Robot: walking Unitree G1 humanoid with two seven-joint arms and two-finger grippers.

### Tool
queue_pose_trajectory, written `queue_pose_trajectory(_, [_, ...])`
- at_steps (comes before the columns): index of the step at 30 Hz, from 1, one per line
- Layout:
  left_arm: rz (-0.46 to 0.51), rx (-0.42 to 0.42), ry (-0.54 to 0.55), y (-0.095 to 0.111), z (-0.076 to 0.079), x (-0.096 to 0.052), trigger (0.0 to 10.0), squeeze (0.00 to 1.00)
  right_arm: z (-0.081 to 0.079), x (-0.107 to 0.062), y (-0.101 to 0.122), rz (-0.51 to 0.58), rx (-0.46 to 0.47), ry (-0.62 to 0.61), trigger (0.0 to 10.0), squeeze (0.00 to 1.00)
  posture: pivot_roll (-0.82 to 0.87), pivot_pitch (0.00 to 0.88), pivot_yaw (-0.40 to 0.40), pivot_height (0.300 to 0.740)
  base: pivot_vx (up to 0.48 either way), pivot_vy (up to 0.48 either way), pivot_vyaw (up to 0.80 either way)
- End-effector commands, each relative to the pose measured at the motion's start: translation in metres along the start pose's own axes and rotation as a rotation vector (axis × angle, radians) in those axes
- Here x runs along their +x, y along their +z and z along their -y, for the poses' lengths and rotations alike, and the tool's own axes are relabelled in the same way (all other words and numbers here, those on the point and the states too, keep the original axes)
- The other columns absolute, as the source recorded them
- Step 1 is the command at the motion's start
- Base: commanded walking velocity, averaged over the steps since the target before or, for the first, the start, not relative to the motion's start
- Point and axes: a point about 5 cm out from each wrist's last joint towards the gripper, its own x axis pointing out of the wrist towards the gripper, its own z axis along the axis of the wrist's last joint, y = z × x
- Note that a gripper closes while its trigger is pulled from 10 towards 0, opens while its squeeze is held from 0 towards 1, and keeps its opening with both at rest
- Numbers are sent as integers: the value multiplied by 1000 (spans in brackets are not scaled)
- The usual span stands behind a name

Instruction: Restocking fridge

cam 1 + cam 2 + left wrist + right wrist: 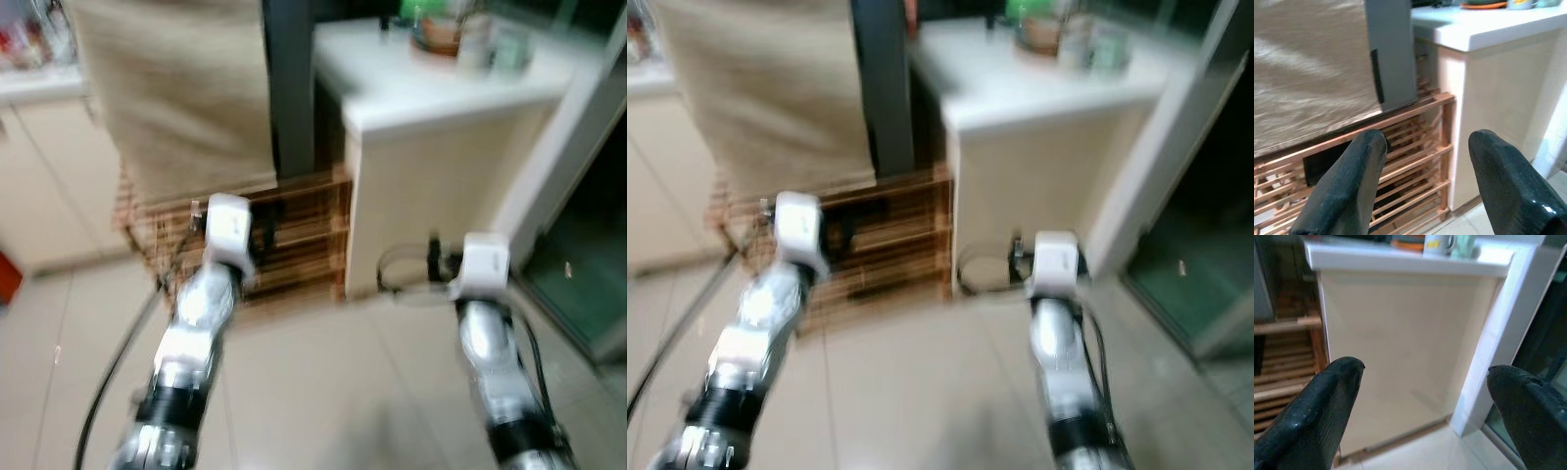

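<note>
The eye views are blurred. A tall grey appliance [291, 88], draped on its left with beige cloth [176, 88], stands on a wooden slatted rack [294, 245]; I cannot tell if it is the fridge. My left gripper [1425, 161] is held out before the rack, open with nothing between its fingers. My right gripper [1425, 396] is open and empty, facing the front of a low cream cabinet [1400, 347]. On the cabinet's white top [431, 88] stand a green bottle [416, 12], a bowl [438, 34] and a mug [1437, 242].
Pale tiled floor [323, 392] lies between me and the rack. A white door frame [563, 147] and a dark doorway with a greenish floor [578, 264] are at the right. Cream cupboards [39, 186] stand at the left. A black cable [113, 372] trails beside my left arm.
</note>
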Motion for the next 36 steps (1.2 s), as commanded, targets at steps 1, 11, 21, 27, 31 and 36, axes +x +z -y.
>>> queue_pose_trajectory(1, [-9,19,37,0,-11,0,10000,0,-13,2,7,28,16,39,10000,27,-107,0,31,740,469,0,0])
queue_pose_trajectory(11, [-22,5,61,3,-18,4,10000,0,-9,5,1,-3,20,32,10000,20,-95,0,27,740,375,156,0])
queue_pose_trajectory(21, [-55,-55,103,-1,-26,5,10000,0,-4,5,-1,-7,23,35,10000,24,-102,0,26,740,0,480,-650])
queue_pose_trajectory(27, [-72,-81,107,-3,-27,6,10000,0,1,7,-2,-11,26,19,10000,27,-104,0,30,740,0,460,-752])
queue_pose_trajectory(31, [-75,-82,112,-3,-30,7,10000,0,2,7,-2,-11,26,19,10000,27,-103,0,33,740,0,449,-742])
queue_pose_trajectory(36, [-84,-76,123,-4,-34,8,10000,0,2,6,-3,-7,25,20,10000,27,-105,0,39,740,0,451,-738])
